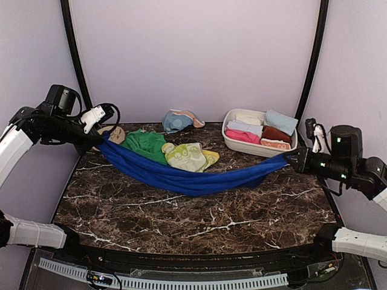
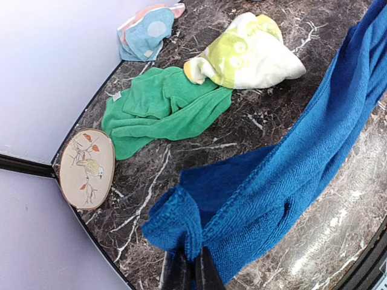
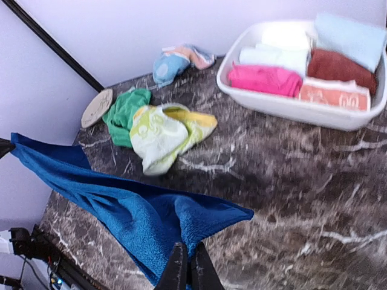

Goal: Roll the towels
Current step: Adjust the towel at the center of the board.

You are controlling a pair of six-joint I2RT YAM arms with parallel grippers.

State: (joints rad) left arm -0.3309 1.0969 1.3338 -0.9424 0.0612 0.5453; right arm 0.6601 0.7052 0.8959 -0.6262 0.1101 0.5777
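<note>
At the bottom edge of the left wrist view, the left gripper [image 2: 192,273] has its dark fingers pressed together on a bunched corner of the royal blue towel [image 2: 272,181]. The right gripper [image 3: 187,270] is likewise pinched shut on the opposite corner, with the cloth folding over just above its tips.

From above, this towel hangs between the two arms like a hammock. It is raised at both ends and sags in the middle over the dark marble table [image 1: 181,217]. Whether the lowest part touches the surface cannot be told.

Behind the stretched towel, toward the back left of the table, lies a crumpled green towel [image 2: 163,109]. A yellow-green towel [image 2: 248,54] with a pale pattern lies touching its right side. Further back, near the rear wall, sits a light blue towel [image 2: 145,33], loosely heaped with a pinkish edge showing. A tan round disc [image 2: 86,169] with a bird-and-branch drawing lies flat at the left edge, just beside the green towel.

At the back right stands a white basin [image 3: 290,110]. It holds rolled towels packed side by side, among them a pink towel [image 3: 263,78], a white towel [image 3: 275,57] and a rust towel [image 3: 335,65].
</note>
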